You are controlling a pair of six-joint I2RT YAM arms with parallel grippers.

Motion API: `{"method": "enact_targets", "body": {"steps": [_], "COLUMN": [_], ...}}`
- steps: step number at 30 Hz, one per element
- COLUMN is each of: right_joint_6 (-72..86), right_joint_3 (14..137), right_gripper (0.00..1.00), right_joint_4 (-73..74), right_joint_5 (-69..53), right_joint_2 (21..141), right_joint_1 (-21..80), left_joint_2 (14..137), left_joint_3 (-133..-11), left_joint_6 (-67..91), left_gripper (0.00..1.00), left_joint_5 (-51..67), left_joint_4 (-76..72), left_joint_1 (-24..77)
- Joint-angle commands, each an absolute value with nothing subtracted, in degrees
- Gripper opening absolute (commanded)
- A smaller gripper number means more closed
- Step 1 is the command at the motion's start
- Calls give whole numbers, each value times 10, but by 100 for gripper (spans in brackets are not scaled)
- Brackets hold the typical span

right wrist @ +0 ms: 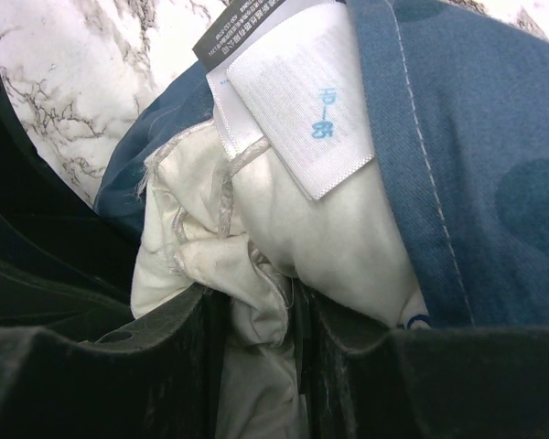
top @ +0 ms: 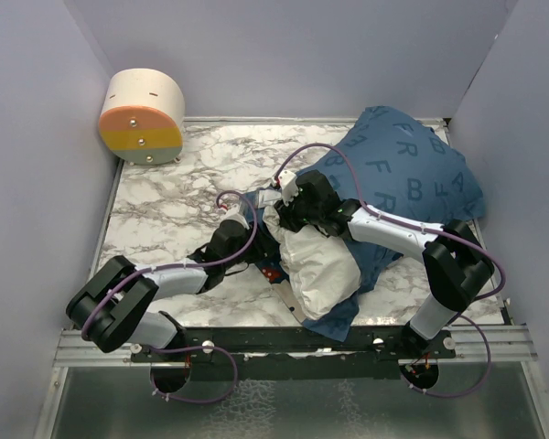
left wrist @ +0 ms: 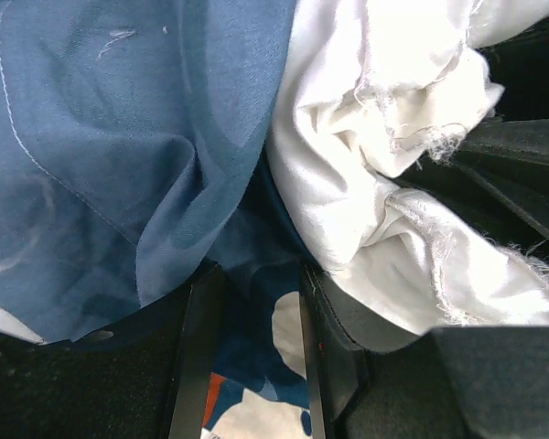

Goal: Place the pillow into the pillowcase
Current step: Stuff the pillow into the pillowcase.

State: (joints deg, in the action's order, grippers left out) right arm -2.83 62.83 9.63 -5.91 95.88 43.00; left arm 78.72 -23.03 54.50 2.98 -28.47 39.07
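A plump white pillow [top: 322,265] lies partly inside a blue pillowcase [top: 412,174] printed with darker blue letters, at the right of the scene. Its crumpled near end sticks out of the opening; the filled part bulges toward the far right.

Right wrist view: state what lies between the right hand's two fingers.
In the right wrist view, a bunched fold of the white pillow lies between the right hand's fingers. The blue pillowcase lies to the right, not between them.
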Motion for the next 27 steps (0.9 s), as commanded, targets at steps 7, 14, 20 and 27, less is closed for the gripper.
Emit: {"method": "enact_targets", "body": {"steps": [7,14,20,27], "right_joint_6": [-19,-20,-20,-21], "right_joint_3": [611,614,613,611], "right_gripper": [33,33,33,33], "right_joint_4": [189,191,192,192], "right_joint_5": [-46,-47,-44,-44], "right_joint_2": [984,986,983,986], "right_joint_1": [414,414,414,414], "left_joint_2": [751,787,885,951], "left_joint_3": [-216,-232,-272,-303], "left_joint_6": [548,558,565,567], "left_gripper": [44,48,47,21], "left_joint_5": [44,56,77,78], "left_joint_4": [-321,-354,-399,-451], "left_joint_1": [389,388,388,386]}}
